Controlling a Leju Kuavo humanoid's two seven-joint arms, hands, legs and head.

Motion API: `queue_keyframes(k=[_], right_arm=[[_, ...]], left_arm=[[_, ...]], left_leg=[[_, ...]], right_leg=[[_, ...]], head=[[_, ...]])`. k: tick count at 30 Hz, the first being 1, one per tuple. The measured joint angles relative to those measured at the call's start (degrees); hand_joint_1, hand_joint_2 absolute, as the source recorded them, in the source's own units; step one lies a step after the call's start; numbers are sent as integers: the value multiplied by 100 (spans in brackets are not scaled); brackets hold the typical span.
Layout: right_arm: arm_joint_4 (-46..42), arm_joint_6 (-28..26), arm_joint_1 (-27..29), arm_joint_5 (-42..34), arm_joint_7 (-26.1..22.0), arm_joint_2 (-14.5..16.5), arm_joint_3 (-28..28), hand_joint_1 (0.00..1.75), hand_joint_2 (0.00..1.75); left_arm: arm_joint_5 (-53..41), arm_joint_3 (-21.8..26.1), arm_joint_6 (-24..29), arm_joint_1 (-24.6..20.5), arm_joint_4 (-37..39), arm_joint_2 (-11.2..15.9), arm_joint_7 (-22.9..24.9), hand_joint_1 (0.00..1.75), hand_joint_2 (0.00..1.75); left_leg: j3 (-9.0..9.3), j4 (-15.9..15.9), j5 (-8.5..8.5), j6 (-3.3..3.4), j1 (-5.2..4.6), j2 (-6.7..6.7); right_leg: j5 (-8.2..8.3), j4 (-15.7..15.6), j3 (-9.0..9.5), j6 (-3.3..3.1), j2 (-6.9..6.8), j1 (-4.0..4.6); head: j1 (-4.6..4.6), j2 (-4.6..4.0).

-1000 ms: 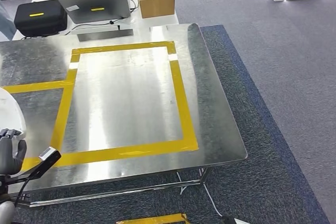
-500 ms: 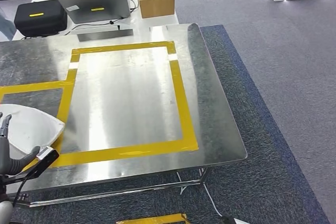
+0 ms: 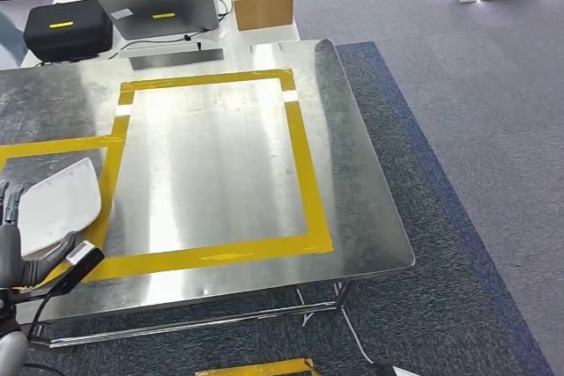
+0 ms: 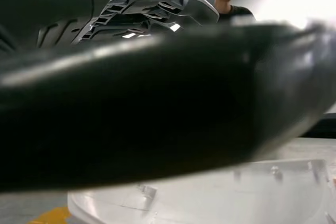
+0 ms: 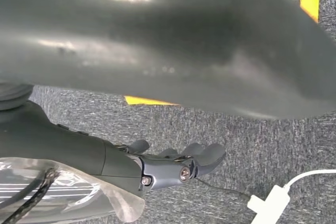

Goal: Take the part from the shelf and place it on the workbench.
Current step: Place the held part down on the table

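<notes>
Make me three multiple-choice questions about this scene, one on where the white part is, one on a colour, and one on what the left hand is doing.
1. Where is the white part?
A. At the workbench's near left corner
B. On the cardboard box
C. On the carpet

2. What colour is the tape marking the square on the workbench?
A. Red
B. Yellow
C. Blue

3. What is the left hand doing?
A. Hanging beside the robot's leg
B. Pressing the laptop
C. Holding the white part's edge

Answers:
1. A: in the head view it sits over the near left corner, by the tape line.
2. B: the strips framing the metal top are yellow.
3. C: its fingers and thumb wrap the part's near edge.
</notes>
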Motion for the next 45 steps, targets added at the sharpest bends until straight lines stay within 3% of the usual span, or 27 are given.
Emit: queue_keyframes(k=[17,24,28,31,32,34,35,36,37,40,41,43,45], right_arm=[[0,2,-1,-24,-44,-14,-87,0,0],[0,-1,0,-24,-49,-16,-108,0,0],[0,-4,-9,-24,-49,-25,-112,0,0],[0,-3,-11,-24,-50,-25,-113,0,0],[0,-3,-14,-24,-50,-30,-114,0,0],[0,-3,-20,-24,-49,-48,-119,0,0],[0,-4,-26,-23,-49,-57,-120,0,0],[0,-4,-31,-23,-49,-62,-121,0,0],[0,-3,-37,-22,-49,-62,-121,0,0],[0,-8,-35,-13,-42,-64,-122,0,0],[0,-11,-34,-8,-39,-66,-123,0,0],[0,-16,-32,-2,-31,-68,-125,0,0],[0,-15,-20,9,-13,-69,-127,0,0]], left_arm=[[-40,-201,208,-80,-79,-49,-39,0,0],[-34,-201,233,-79,-109,-44,-40,0,0],[-35,-199,255,-79,-127,-51,-44,0,0],[-35,-199,259,-79,-126,-51,-44,0,0],[-35,-198,264,-72,-126,-56,-44,0,0],[-35,-197,273,-59,-125,-78,-45,0,0],[-35,-196,275,-52,-125,-87,-46,0,0],[-32,-194,275,-53,-126,-93,-46,0,0],[-21,-192,277,-55,-126,-93,-46,0,0],[33,-185,285,-44,-127,-88,-46,0,0],[49,-181,282,-36,-127,-86,-46,0,0],[69,-177,278,-31,-127,-90,-47,0,0],[72,-177,276,-27,-127,-100,-50,0,0]], left_leg=[[-2,10,-5,6,-5,0],[22,-11,31,125,-2,26],[54,-126,111,177,39,84],[48,-125,112,178,40,90],[31,-122,116,173,42,108],[-32,-91,138,121,73,150],[-70,-68,150,77,85,165],[-97,-45,164,29,94,162],[-118,-25,180,-14,91,153],[-172,2,234,-135,92,133],[-207,65,162,-161,94,190],[-372,518,-231,-191,97,355],[-598,1290,-714,-209,95,439]], right_leg=[[2,-5,2,5,0,-5],[1,-20,15,104,-5,-17],[-283,251,-120,143,-139,-5],[-360,378,-173,149,-151,-9],[-526,746,-325,170,-168,-18],[-501,780,-204,245,-195,-69],[-426,584,-18,274,-173,-86],[-235,152,247,268,-137,-98],[-211,-7,339,243,-105,-95],[-173,-16,281,103,-111,-83],[-141,-16,248,46,-136,-83],[-67,-27,168,-64,-200,-75],[5,-21,61,-118,-261,-41]], head=[[1,0],[0,0],[30,0],[34,0],[36,0],[39,0],[39,0],[37,0],[37,0],[31,0],[20,0],[1,0],[-11,0]])
